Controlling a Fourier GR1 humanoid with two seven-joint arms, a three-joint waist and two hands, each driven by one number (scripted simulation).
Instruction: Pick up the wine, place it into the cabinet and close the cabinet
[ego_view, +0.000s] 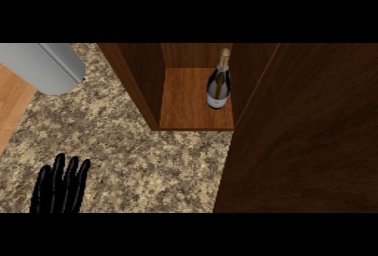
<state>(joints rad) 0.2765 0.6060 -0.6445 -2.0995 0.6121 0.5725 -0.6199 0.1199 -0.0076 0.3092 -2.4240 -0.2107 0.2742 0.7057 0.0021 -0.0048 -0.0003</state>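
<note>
Wine bottle (218, 85) stands upright on the wooden floor of the open cabinet (133, 75), close to its right wall. Cabinet door (310, 135) swings out wide at the right, over the speckled stone worktop (140, 150). Left robot hand (60, 186) rests open at the lower left edge, fingers straight, holding nothing. A grey appliance (44, 65) sits at the upper left. The right robot hand is out of sight.

Far ahead of my left hand, at the upper left, stands a grey metal appliance (46, 66) with a rounded corner. It rests on the speckled granite counter (140, 160). To the left of my hand I see a strip of light wooden floor (10, 102).
</note>
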